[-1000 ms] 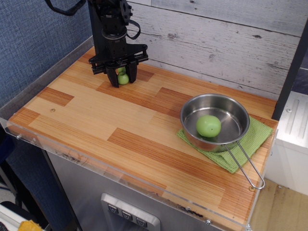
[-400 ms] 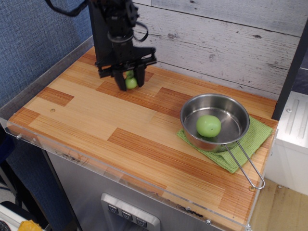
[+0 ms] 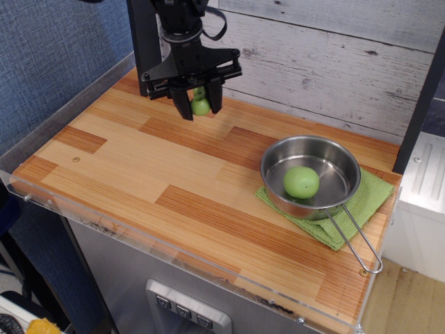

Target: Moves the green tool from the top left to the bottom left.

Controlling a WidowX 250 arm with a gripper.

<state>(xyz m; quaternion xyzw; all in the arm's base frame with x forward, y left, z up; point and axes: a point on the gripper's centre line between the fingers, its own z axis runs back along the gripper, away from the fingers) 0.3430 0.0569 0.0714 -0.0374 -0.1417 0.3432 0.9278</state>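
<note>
My gripper (image 3: pixel 200 106) hangs above the far left part of the wooden table (image 3: pixel 139 160), its two black fingers pointing down. It is shut on the green tool (image 3: pixel 200 104), of which only the light-green knobbed handle shows between the fingers. The grey slotted head is hidden by the gripper. The tool is held clear of the table surface.
A steel pan (image 3: pixel 311 177) with a wire handle sits on a green cloth (image 3: pixel 365 198) at the right, with a plain green ball (image 3: pixel 301 181) inside. A grey plank wall runs behind and a blue wall on the left. A clear rim lines the table's front edge.
The gripper has risen off the table and shifted right with the green tool held between its fingers. The pan and ball have not moved.
</note>
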